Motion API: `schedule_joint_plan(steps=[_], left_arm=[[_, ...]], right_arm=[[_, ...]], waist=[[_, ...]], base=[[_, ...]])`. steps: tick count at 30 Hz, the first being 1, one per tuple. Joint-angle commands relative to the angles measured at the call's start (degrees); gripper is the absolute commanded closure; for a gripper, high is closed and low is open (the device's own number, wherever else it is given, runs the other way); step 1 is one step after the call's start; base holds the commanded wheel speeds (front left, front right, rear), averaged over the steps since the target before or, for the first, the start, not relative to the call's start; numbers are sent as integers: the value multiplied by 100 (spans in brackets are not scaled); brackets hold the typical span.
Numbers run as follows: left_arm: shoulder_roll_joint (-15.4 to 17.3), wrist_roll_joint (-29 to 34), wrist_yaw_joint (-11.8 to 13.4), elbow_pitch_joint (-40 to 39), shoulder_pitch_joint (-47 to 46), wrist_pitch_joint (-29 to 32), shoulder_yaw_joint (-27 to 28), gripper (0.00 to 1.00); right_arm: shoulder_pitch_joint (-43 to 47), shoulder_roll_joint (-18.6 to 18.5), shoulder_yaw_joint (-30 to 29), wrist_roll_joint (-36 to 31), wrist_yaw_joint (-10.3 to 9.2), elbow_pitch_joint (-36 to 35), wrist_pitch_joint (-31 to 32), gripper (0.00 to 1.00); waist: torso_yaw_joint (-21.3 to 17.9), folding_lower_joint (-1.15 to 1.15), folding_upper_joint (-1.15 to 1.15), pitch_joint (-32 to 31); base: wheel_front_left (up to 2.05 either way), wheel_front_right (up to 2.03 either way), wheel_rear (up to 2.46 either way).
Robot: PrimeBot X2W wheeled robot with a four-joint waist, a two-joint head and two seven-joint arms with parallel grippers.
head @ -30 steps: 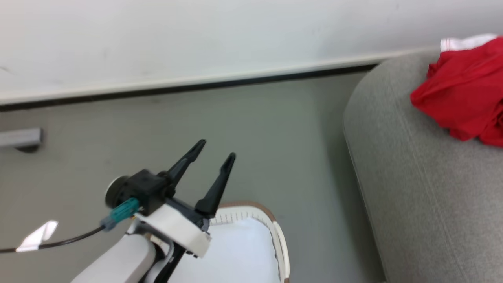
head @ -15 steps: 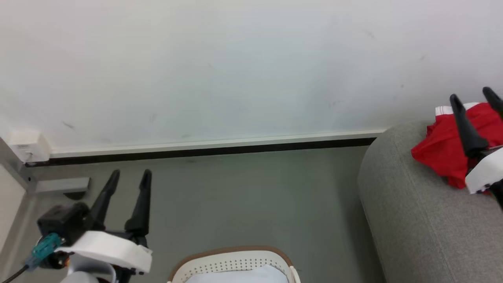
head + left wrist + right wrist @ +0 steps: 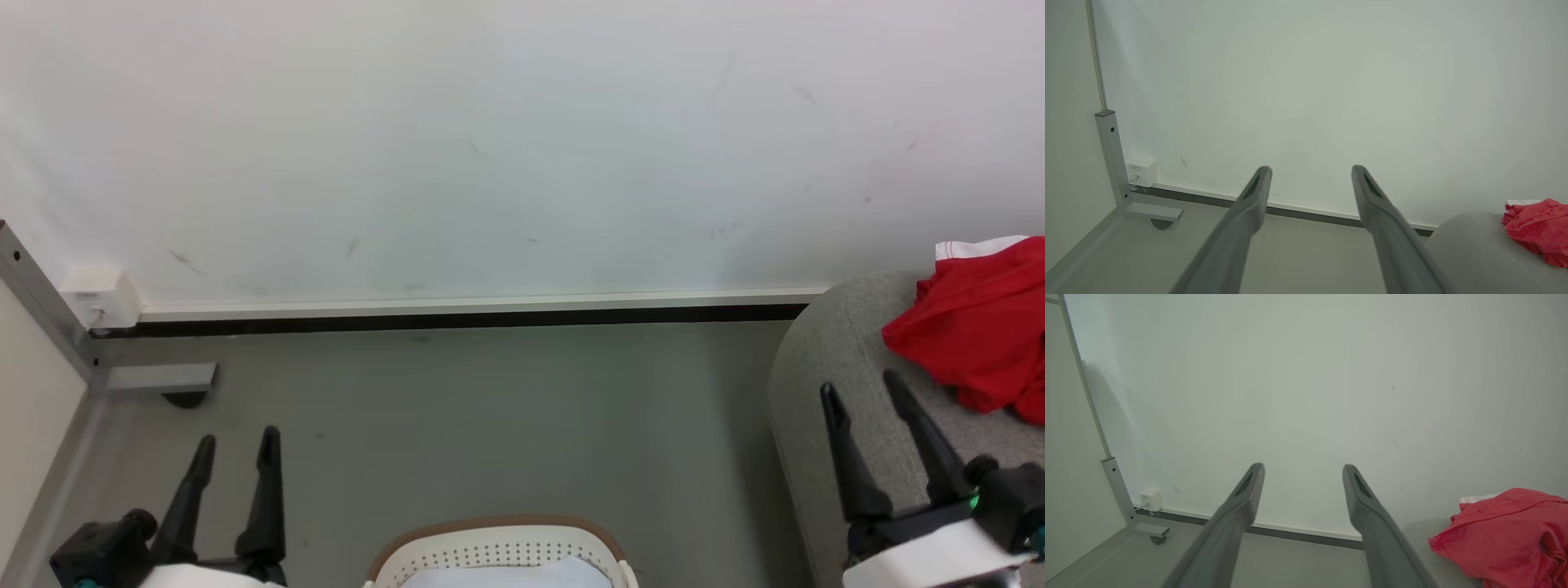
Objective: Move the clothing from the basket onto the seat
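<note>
Head view, with both wrist views. A white wall (image 3: 490,147) meets the grey floor (image 3: 490,425) along a dark skirting strip.

At right stands the light grey upholstered seat (image 3: 849,327), its rounded end towards the floor. The white perforated basket (image 3: 498,523), with a tan rim, sits at the bottom centre between my two claws; a pale blue-white cloth (image 3: 506,576) lies inside it.

The red clothing (image 3: 980,335) lies crumpled on top of the seat by the wall, with a white trim band (image 3: 976,245) along its far edge.

My right claw (image 3: 857,382) is spread and empty over the seat's near end. The clothing lies beyond it and to its right, apart from both fingers. In the right wrist view the garment lies outside the right-hand finger.

My left claw (image 3: 238,437) is also spread and empty above the floor, left of the basket and well apart from the clothing.

A grey metal post (image 3: 49,327) and a small white wall box (image 3: 94,298) occupy the left corner.
</note>
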Motion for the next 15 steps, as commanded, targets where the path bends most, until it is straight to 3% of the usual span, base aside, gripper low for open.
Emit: schedule_joint_plan(steps=[1, 6, 15], left_arm=[[-89, 151, -45, 54, 140, -4, 93, 0], [-426, 566, -220, 225, 379, -4, 421, 0], [-934, 1108, -652, 563, 576, -4, 869, 0]], right_arm=[[256, 85, 43, -60, -12, -53, -118, 0], [709, 403, 214, -205, -13, -76, -459, 0], [869, 531, 279, -265, -13, 299, -708, 0]], waist=[[-7, 1, 0, 1], [-47, 1, 0, 21], [-74, 1, 0, -23]], base=[[0, 0, 0], [0, 0, 0], [0, 0, 0]])
